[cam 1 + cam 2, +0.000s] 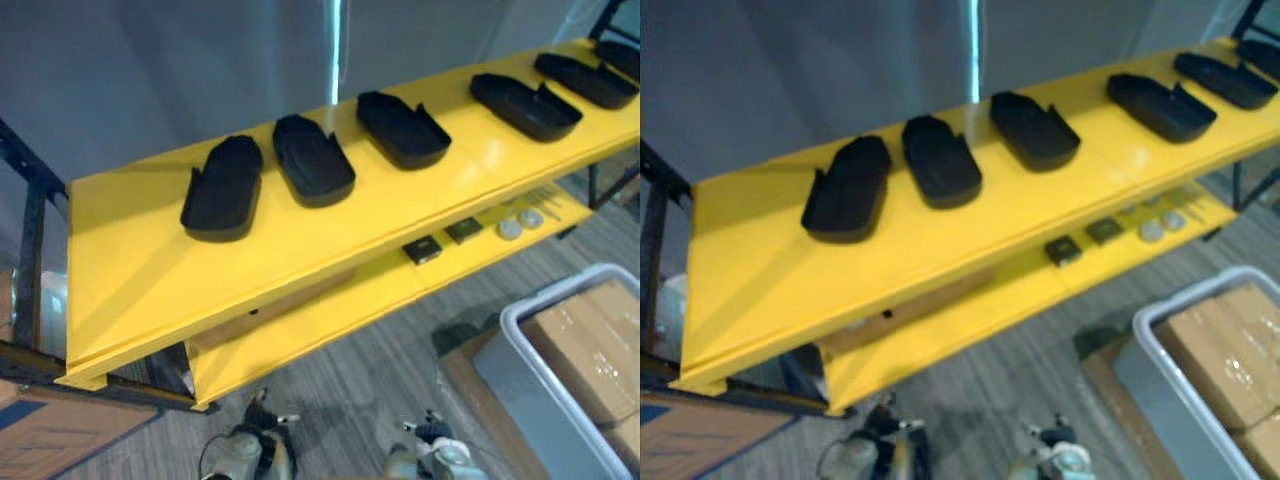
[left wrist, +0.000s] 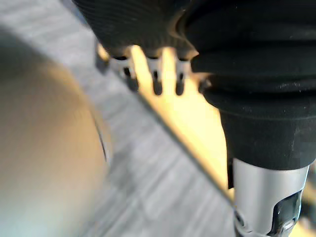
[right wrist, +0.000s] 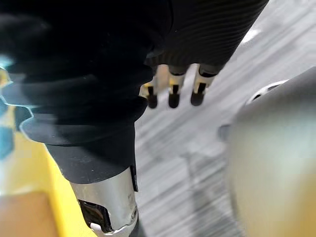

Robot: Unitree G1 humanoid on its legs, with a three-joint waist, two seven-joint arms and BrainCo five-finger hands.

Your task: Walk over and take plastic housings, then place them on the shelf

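Black housings (image 1: 222, 188) lay along the yellow shelf (image 1: 120, 280). Well apart from them, the left hand (image 2: 156, 74) and right hand (image 3: 174, 89) hung loose-fingered, empty.

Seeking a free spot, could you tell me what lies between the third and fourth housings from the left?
Nothing: bare yellow shelf between third housing and fourth housing, per both eye views.

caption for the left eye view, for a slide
Black plastic housings in a row on the yellow shelf, a grey bin of cardboard boxes beside it.
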